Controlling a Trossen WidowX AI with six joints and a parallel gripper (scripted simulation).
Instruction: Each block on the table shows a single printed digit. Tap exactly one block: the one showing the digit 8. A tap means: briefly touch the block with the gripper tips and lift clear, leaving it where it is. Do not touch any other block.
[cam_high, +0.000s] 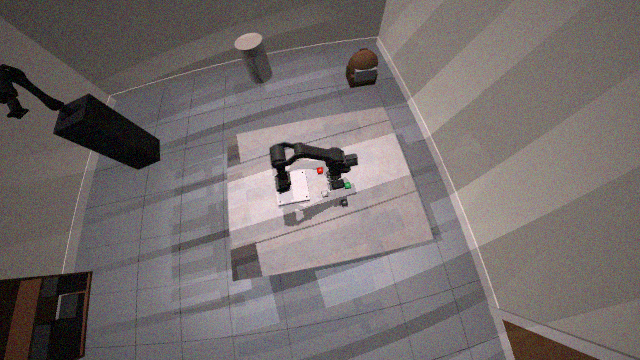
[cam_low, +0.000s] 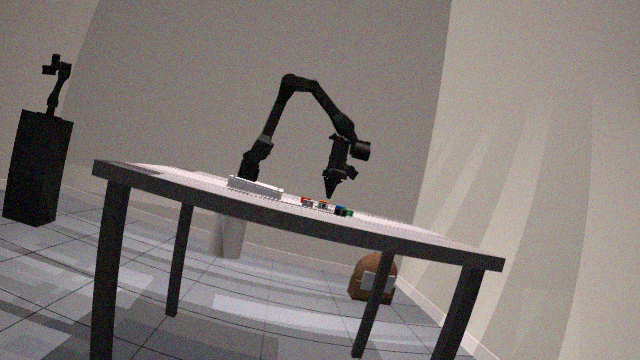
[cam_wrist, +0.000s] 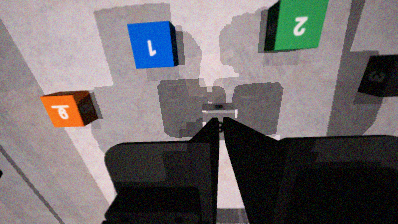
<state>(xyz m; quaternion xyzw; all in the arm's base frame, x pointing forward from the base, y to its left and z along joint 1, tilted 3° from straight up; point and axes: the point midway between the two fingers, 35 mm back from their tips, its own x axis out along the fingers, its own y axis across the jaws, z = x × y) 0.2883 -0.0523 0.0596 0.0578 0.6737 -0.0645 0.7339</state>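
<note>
The white block (cam_wrist: 230, 113) showing the 8 lies in shadow straight beyond the fingertips in the wrist view, partly hidden by them. My gripper (cam_wrist: 220, 122) (cam_low: 328, 196) points down with its tips together and nothing between them. In the exterior view the tips are above the table, over the group of blocks. Whether they touch the 8 block is not clear. In the top view the arm hides that block.
A blue block (cam_wrist: 150, 45) with 1, a green block (cam_wrist: 300, 25) (cam_high: 347, 185) with 2, a dark block (cam_wrist: 381, 75) (cam_high: 344, 202) with 3 and an orange block (cam_wrist: 63, 111) surround it. A red block (cam_high: 320, 170) and a white base plate (cam_high: 295, 194) are nearer the arm's base.
</note>
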